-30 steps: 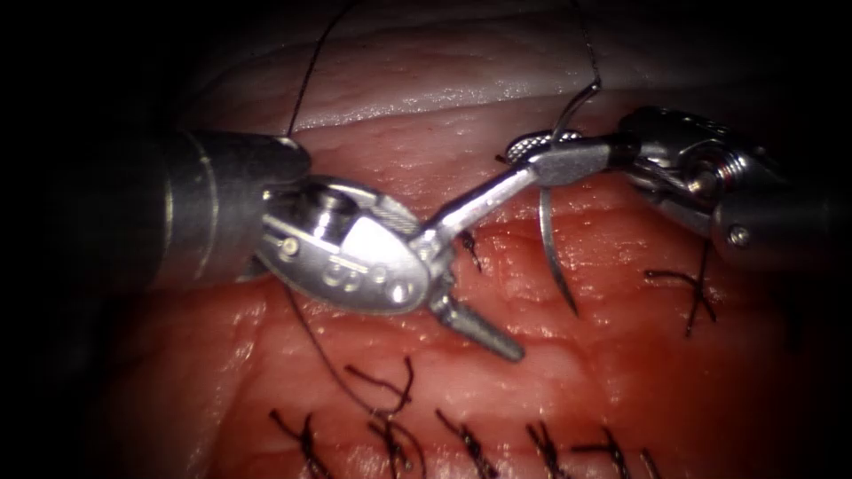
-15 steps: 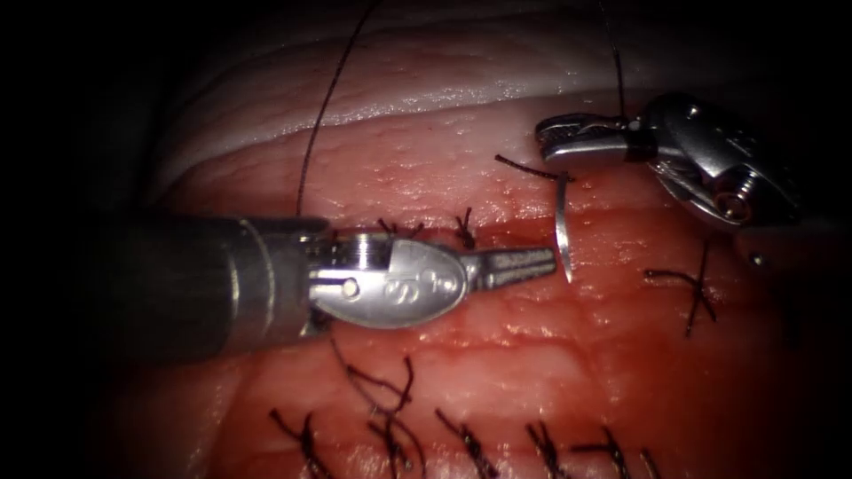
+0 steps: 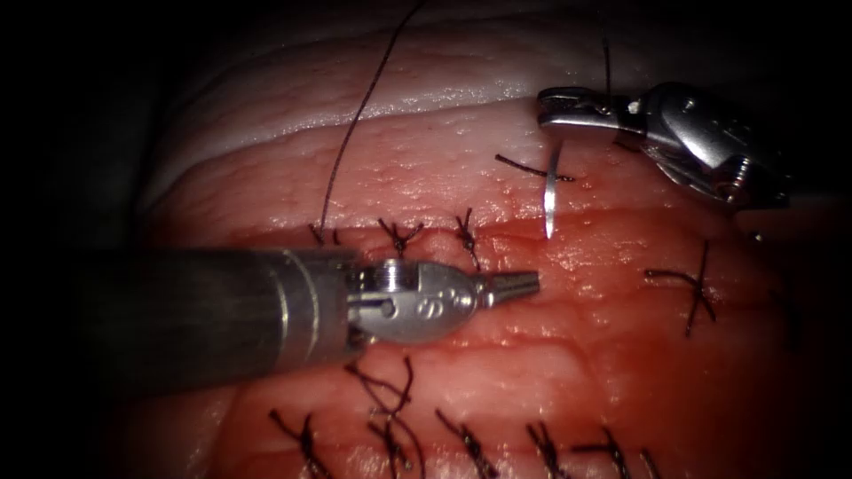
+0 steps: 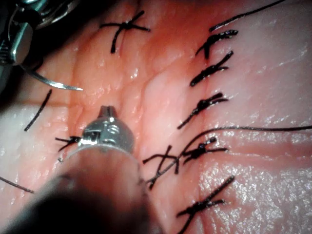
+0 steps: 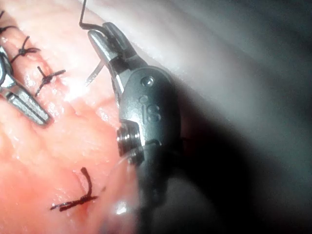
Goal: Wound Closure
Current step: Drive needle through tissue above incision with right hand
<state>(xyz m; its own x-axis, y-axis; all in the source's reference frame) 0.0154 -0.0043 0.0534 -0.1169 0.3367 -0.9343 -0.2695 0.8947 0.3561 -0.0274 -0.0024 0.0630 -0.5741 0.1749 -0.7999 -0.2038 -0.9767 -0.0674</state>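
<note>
Presently we list what lies on the tissue [image 3: 550,355] and what each tool carries.

Right claw [image 3: 568,105]: closed on the needle [image 3: 551,191], gripping it near its thread end. We see the curve hang down from the jaws with the point bare, above the tissue and not in it, just to the right of the stitched line. A second ago the needle sat lower and the left tool's jaws were spread beside it; we now find it raised and free of that tool.

Left claw [image 3: 515,286]: drawn narrow, jaws together, holding nothing. It has moved down and slightly to the right and lies low along the cut [image 3: 586,232], its tip short of the needle point.

Thread [image 3: 355,133]: one dark strand rises from the left end of the stitch row towards the far edge of the tissue; another short length runs up from the right claw.

Knotted stitches [image 3: 399,235]: three in the row along the cut, more in a near row, one apart at the right.

Step in hand, as we judge it: the needle is out and carried in the right tool, between bites. The open stretch of cut lies under the point. We judge that a further bite would call for a square point and a firm grip.
</note>
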